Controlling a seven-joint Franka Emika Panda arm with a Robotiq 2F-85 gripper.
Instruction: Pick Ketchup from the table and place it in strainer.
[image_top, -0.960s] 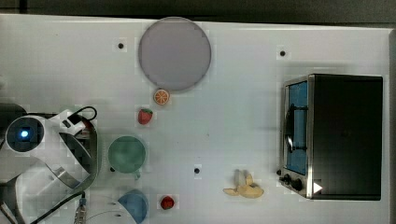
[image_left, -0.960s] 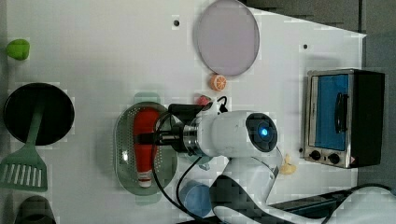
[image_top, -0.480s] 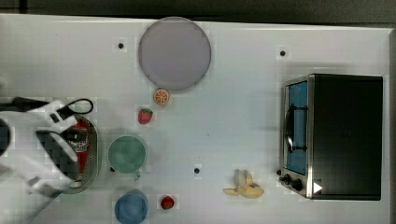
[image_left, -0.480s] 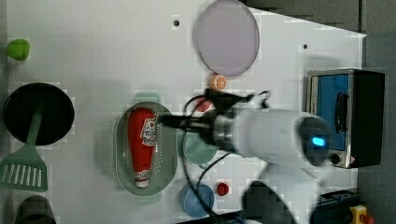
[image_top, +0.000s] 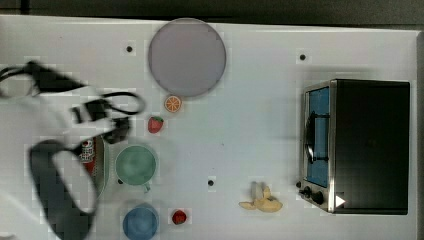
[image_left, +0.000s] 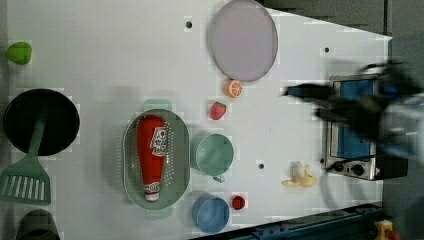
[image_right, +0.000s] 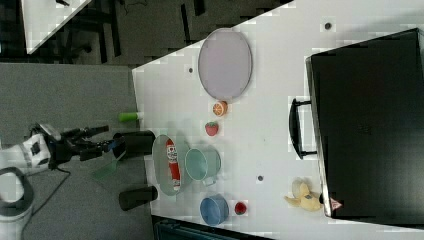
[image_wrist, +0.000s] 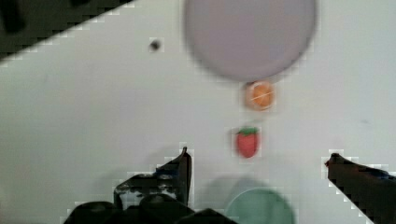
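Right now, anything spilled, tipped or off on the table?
Nothing stands out. The Ketchup lies on its side inside the strainer, as intended; no spill visible. The hand is open and empty.

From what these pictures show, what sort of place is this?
Probably a robot test bench set up as a play kitchen, not a home. A white table carries toy food such as a strawberry and a banana, a toaster oven, and the strainer holding the Ketchup.
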